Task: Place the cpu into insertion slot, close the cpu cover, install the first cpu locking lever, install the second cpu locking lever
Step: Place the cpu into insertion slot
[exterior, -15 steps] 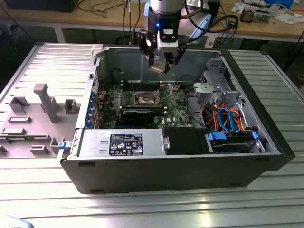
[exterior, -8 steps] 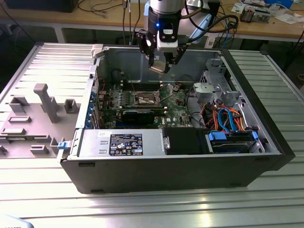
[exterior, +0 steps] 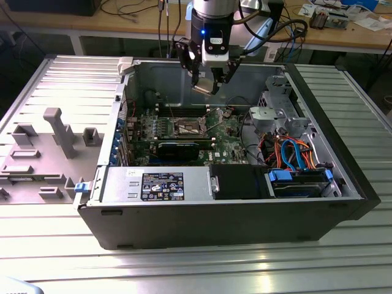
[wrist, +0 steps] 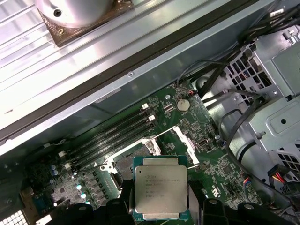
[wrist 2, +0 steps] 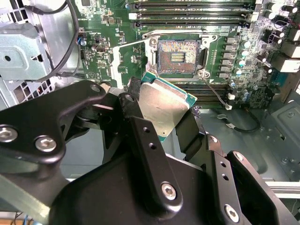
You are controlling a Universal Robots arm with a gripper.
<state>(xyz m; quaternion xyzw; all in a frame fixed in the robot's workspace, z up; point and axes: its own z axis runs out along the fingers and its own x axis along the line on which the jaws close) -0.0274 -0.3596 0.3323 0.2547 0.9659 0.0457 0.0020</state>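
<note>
My gripper [exterior: 205,84] hangs over the open computer case, shut on the cpu [exterior: 203,88], a flat square chip with a silver top and green edge. In both wrist views the cpu [wrist 2: 164,105] [wrist: 158,190] sits between the black fingers [wrist 2: 136,93], held by two opposite edges. The insertion slot [wrist 2: 178,56] [exterior: 187,128] [wrist: 124,166] lies open on the green board, below and a little off to the side of the chip. The cpu cover [wrist: 185,140] [wrist 2: 123,56] stands swung up beside the slot. A thin metal rod [wrist 2: 215,93] juts out from the slot's corner.
Memory slots [wrist 2: 192,14] run beside the socket. A grey drive cage [exterior: 278,113] and coloured cables [exterior: 294,156] fill the case at the exterior view's right. A power supply box [exterior: 159,184] sits along the case's near wall. A grey fixture tray [exterior: 49,147] lies outside on the left.
</note>
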